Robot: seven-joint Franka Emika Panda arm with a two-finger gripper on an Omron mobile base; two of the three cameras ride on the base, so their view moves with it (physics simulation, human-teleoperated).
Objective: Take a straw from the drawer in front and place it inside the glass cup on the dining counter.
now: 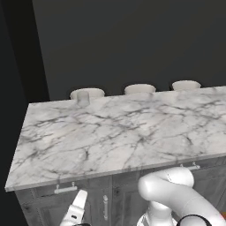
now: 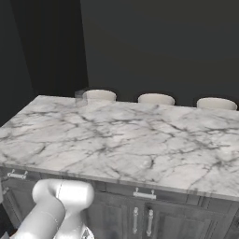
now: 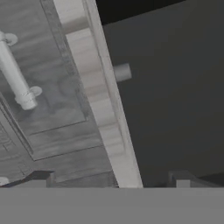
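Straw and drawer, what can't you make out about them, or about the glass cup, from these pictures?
- Straw: hidden; the drawer is shut in the left base view, so its inside is unseen.
- Glass cup: too small and see-through in the left base view to tell its contents.
- Bar handle: one end is cut off by the left edge of the hand view.

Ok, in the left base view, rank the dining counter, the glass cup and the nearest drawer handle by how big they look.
1. Dining counter, by far the largest.
2. Drawer handle.
3. Glass cup. It stands at the far edge, so distance may shrink it; these two are close.
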